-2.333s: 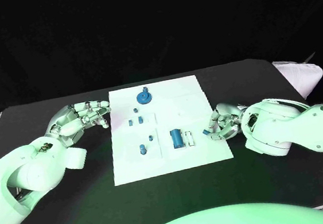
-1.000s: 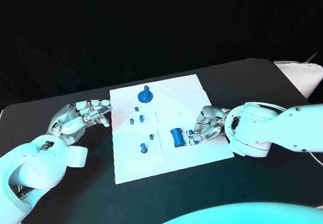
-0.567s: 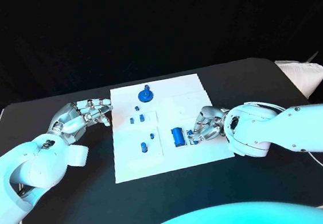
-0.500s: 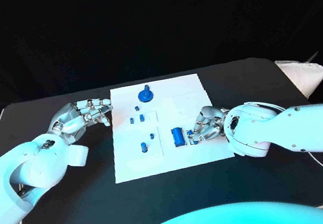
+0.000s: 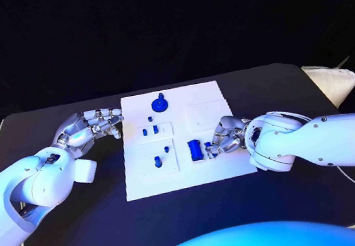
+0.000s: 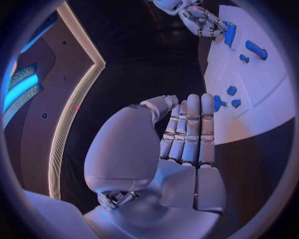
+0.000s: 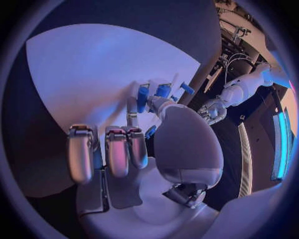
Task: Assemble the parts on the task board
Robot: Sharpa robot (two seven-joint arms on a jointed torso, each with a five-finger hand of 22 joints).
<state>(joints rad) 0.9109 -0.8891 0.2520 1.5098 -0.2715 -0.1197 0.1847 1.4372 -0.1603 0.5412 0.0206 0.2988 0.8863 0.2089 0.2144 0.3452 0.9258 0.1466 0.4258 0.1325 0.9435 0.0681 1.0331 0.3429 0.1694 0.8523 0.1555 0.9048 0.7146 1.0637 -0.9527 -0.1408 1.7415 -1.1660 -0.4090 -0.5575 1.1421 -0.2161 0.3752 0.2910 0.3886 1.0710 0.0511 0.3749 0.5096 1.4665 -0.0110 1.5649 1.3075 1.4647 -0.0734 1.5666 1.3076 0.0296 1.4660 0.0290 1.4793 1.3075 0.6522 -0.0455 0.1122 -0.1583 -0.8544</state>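
Note:
The white task board lies mid-table. At its far end sits a round blue part. Small blue parts and a blue peg lie on its left half. A blue block stands near its right half. My right hand hovers over the board beside that block and pinches a small blue part between thumb and finger. My left hand hovers by the board's left edge, fingers curled together, holding nothing.
A pale padded object sits at the table's right edge. Bare black table stretches in front of the board and on both sides. The board's right square has nothing on it.
My right hand has moved left from the board's right edge to the blue block, carrying the small blue part. The left hand has stayed put.

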